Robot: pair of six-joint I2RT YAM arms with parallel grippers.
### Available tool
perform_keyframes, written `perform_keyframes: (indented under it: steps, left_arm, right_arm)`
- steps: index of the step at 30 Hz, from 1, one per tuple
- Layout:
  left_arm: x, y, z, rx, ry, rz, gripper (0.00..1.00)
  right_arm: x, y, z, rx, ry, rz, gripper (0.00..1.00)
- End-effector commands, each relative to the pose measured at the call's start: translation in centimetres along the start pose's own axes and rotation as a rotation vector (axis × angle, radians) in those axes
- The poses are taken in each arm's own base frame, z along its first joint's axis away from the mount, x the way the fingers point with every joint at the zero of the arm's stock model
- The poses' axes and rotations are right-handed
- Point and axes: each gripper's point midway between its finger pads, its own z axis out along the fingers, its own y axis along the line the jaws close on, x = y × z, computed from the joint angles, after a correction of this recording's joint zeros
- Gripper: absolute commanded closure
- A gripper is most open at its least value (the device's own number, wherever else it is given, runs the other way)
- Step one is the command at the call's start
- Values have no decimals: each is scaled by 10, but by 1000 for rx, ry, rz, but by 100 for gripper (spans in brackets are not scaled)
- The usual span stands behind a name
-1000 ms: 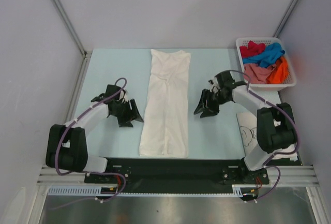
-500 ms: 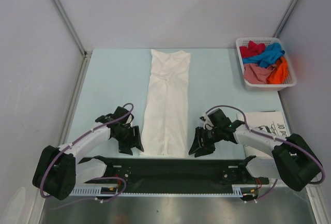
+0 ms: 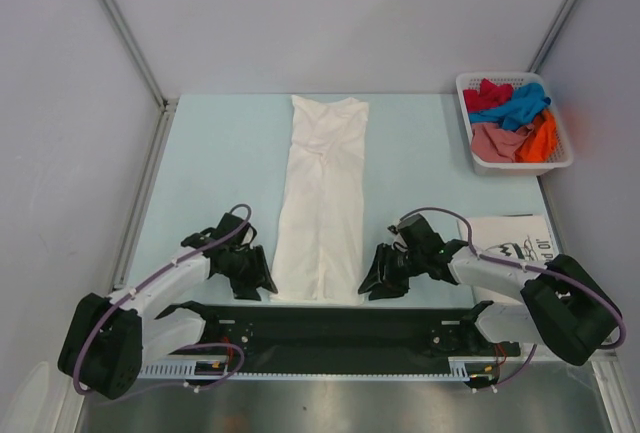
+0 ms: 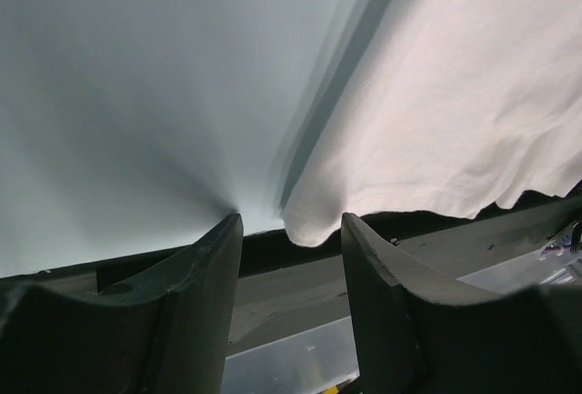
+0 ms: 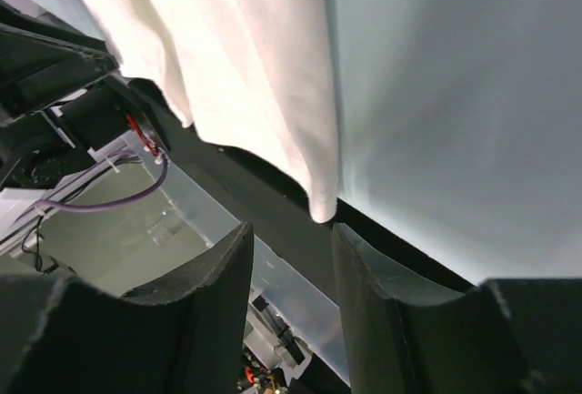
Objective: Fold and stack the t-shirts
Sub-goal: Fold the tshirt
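Some black lettering shows on the printed white t-shirt [image 3: 510, 243], which lies to the right of the plain white t-shirt [image 3: 322, 203], near that shirt's near end. From above the letters are upside down and too small to read with any certainty. Part of this printed shirt is covered by the right arm.

The plain white t-shirt lies in the middle of the pale counter [image 3: 220, 153]. It is folded into a long narrow strip, with its collar end far from the arms and its hem at the counter's near edge. The cloth is soft and lightly creased, and the hem hangs slightly over the dark front rail.

The left end effector [image 4: 291, 226] sits at the shirt's near left corner with its fingers spread, and the corner lies in the gap, not pinched. The right end effector [image 5: 291, 230] is at the near right corner, also spread, with the corner just above its gap.

Far to the right of the shirt's collar end, a white lattice basket [image 3: 520, 166] holds a heap of red [image 3: 485, 95], blue [image 3: 520, 105], pink [image 3: 495, 140] and orange [image 3: 543, 138] shirts. They are tangled together, so their shapes cannot be told apart.
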Motion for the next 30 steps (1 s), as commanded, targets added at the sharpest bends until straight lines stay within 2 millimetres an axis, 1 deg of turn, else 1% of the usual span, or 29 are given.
perform_keyframes:
  steps: [1,2,3,7,8,9,13,15,19,24,27,30]
  left_arm:
    - [-9,-9,3,40,-53,-15,47]
    - [-10,-9,2,40,-63,-21,48]
    - [-13,-9,2,41,-81,-24,48]
    - [-23,-8,-1,28,-145,-43,48]
    - [-22,-7,0,25,-146,-51,46]
    - [-21,-5,2,22,-143,-61,46]
    - [-18,-5,5,17,-128,-50,47]
    - [-15,-2,6,-2,-127,-44,48]
    - [-18,-4,5,-10,-163,-27,48]
    - [-15,-1,5,-23,-177,-28,48]
    - [-13,2,4,-43,-172,-30,50]
    - [-10,4,4,-53,-153,-27,52]
  right_arm:
    - [-9,-7,5,40,-52,3,55]
    - [-9,-9,5,51,-55,2,55]
    - [-10,-17,4,89,-66,13,55]
    - [-17,-20,3,98,-115,11,54]
    - [-17,-22,5,100,-111,18,54]
    - [-19,-19,6,86,-114,16,54]
    - [-20,-20,11,79,-117,20,54]
    - [-20,-26,12,100,-128,40,54]
    - [-22,-27,14,90,-136,18,54]
    - [-14,-30,13,86,-135,25,54]
    - [-8,-31,12,71,-138,47,55]
    - [-6,-32,11,68,-145,54,55]
